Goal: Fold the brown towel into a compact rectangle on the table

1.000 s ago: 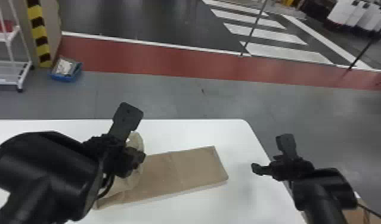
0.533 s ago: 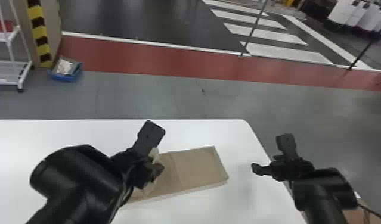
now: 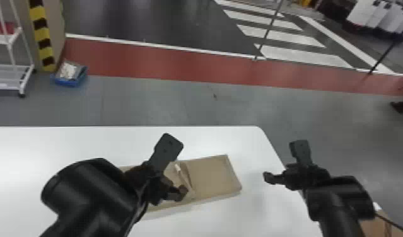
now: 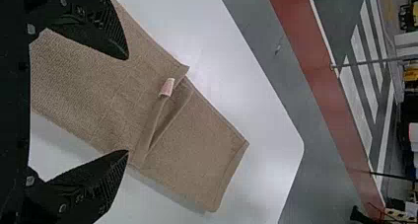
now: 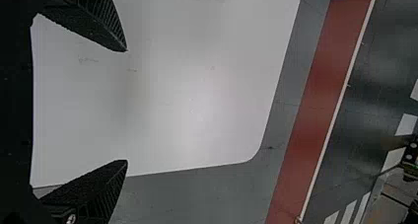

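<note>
The brown towel (image 3: 213,178) lies as a long folded strip on the white table, its left part partly hidden behind my left arm. My left gripper (image 3: 178,168) stands open over the towel's middle. In the left wrist view the left gripper (image 4: 129,105) has its fingers apart above the towel (image 4: 197,150), where a folded-over layer ends at a raised crease with a small pale tag (image 4: 167,87). My right gripper (image 3: 284,162) is open over the table's right edge; in the right wrist view the right gripper (image 5: 128,105) has nothing between its fingers.
The white table (image 3: 229,138) has a rounded far right corner, beyond which lies grey floor. A white shelf rack (image 3: 13,67) and a blue bin (image 3: 70,74) stand on the floor at the far left. A cardboard box (image 3: 375,223) is at the lower right.
My left gripper moved right with the towel's lifted end, then let it go; that end now lies over the strip. The right arm has just begun to move slightly.
</note>
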Controlling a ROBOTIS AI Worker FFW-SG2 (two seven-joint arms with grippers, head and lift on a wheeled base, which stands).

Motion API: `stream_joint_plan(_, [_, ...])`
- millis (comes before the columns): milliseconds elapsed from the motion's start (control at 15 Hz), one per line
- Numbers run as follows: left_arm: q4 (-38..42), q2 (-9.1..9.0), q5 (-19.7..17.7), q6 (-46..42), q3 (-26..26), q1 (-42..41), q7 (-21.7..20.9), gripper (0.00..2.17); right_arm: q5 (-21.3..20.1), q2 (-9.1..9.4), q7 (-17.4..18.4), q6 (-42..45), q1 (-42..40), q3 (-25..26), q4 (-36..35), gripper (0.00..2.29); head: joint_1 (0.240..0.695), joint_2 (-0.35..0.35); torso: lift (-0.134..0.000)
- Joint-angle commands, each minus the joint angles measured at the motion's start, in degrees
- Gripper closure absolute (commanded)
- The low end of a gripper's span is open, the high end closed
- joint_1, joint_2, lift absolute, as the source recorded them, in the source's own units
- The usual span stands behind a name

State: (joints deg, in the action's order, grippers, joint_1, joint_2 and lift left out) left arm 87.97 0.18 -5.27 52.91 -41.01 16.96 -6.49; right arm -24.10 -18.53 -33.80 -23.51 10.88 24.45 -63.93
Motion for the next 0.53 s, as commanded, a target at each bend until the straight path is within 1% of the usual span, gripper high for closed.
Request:
stream_joint_plan(0, [2.2, -0.32, 0.61, 0.31, 3.31, -2.63, -0.98, 0.03, 2.04, 2.54, -2.24, -5.64, -1.56, 0.34, -6.56, 0.08, 0.695, -0.35, 0.0])
stream_joint_plan(67, [4.4, -0.32, 1.05, 0.49, 5.42, -4.3, -1.94, 0.03, 4.06, 3.94, -3.38, -10.73, -1.83, 0.16, -10.25, 0.08, 0.695, -0.35, 0.0])
stream_joint_plan(200, [8.0, -0.32, 2.28, 1.02, 10.52, -8.08, -4.32, 0.03, 7.22, 5.52, -3.82, -19.7, -2.88, -1.51, -15.79, 0.08, 0.695, -0.35, 0.0])
stream_joint_plan(267, [9.76, -0.32, 2.72, 1.19, 13.24, -10.1, -5.19, 0.03, 8.1, 6.49, -3.82, -24.45, -2.88, -2.56, -19.04, 0.08, 0.695, -0.35, 0.0])
stream_joint_plan(400, [12.4, -0.32, 2.54, 1.37, 16.32, -12.65, -6.25, 0.03, 10.56, 8.34, -3.91, -30.6, -3.15, -4.23, -23.26, 0.08, 0.695, -0.35, 0.0])
stream_joint_plan(467, [13.28, -0.32, 2.63, 1.37, 17.55, -13.79, -6.51, 0.03, 11.53, 9.04, -3.82, -31.65, -3.59, -5.55, -24.66, 0.08, 0.695, -0.35, 0.0])
